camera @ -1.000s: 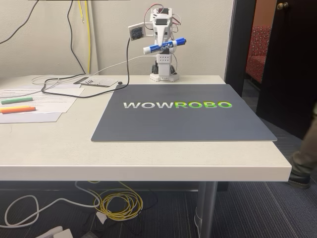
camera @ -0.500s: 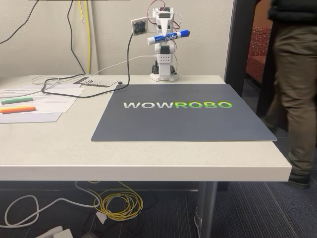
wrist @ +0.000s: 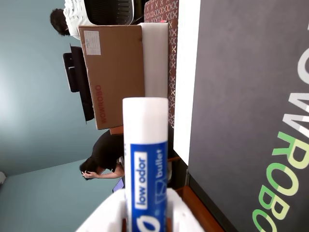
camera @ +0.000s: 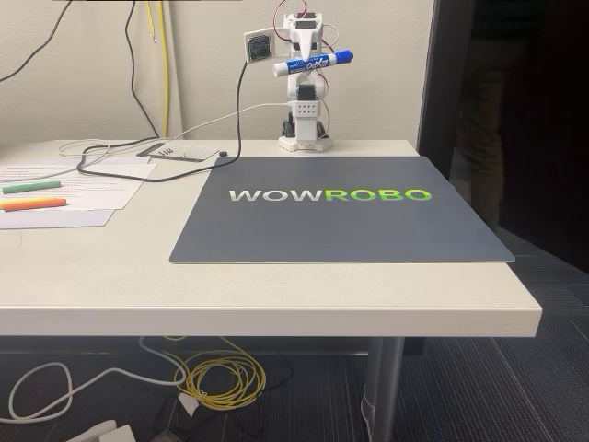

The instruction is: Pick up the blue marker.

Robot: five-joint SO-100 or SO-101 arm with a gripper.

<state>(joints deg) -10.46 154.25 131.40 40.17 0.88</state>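
Fixed view, left to right. Far left of the frame: sheets of paper (camera: 83,189) on the white table (camera: 276,295), with a green highlighter (camera: 30,186) and, just below it, an orange highlighter (camera: 32,203) lying on them. Upper left: cables (camera: 138,152) trailing across the tabletop from the wall. Centre: a dark grey mat (camera: 340,216) lettered WOWROBO, flat on the table, nothing resting on it. Top centre, behind the mat's far edge: the white arm (camera: 304,110), upright on its base, a small camera module (camera: 259,45) beside it, on the left in the frame. The gripper (camera: 308,63) is raised high and clamped around the blue marker (camera: 315,63), held crosswise well above the table, blue cap toward the right and slightly higher. Lower centre, under the table: coiled yellow and white cables (camera: 216,378). Right: a dark doorway. Wrist view, turned on its side: white fingers (wrist: 181,215) at the bottom edge flank the marker's barrel (wrist: 145,159); a cardboard box (wrist: 113,72) stands at upper left.
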